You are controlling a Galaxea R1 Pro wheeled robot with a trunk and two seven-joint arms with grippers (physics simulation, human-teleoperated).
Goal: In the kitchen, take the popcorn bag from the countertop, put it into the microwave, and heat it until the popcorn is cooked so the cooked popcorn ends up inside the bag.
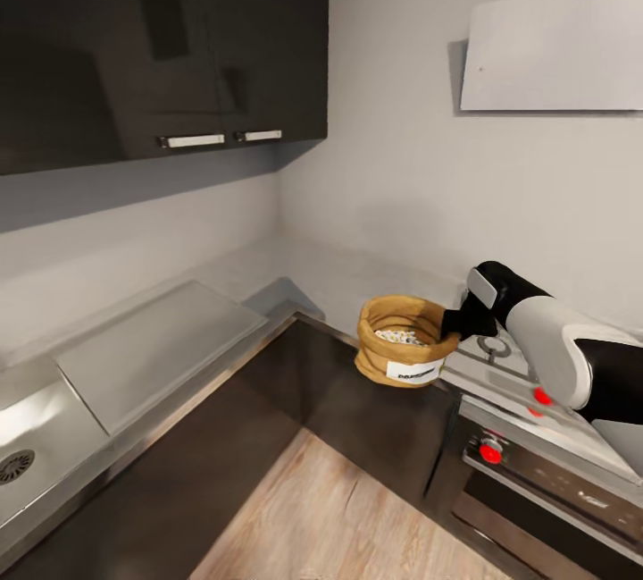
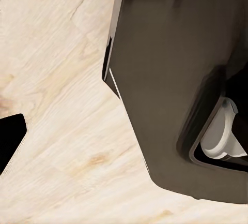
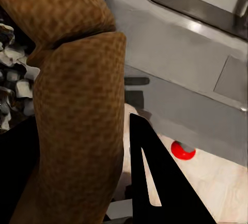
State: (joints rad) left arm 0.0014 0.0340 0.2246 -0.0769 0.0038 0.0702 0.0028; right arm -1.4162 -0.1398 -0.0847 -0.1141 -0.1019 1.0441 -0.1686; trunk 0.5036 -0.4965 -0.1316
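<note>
The popcorn bag (image 1: pixel 402 349), a tan-brown sack with a rolled rim and a white label, is at the countertop (image 1: pixel 170 339) edge beside the hob. Whether it rests on the slab I cannot tell. Pale popcorn (image 1: pixel 400 337) lies inside it. My right gripper (image 1: pixel 454 323) is shut on the bag's rim from the right side. In the right wrist view the woven bag wall (image 3: pixel 77 131) runs between the two black fingers (image 3: pixel 150 177), with popcorn (image 3: pixel 13 87) beside it. My left gripper (image 2: pixel 124 131) points down at the floor, with one black fingertip (image 2: pixel 10 141) at the picture's edge. The microwave is out of view.
A steel gas hob (image 1: pixel 500 357) and an oven with red knobs (image 1: pixel 489 450) stand under my right arm. The white hood (image 1: pixel 554 48) hangs above, dark upper cabinets (image 1: pixel 161 44) to the left. A sink (image 1: pixel 18 464) lies at the near left. Wooden floor (image 1: pixel 330 517) lies below.
</note>
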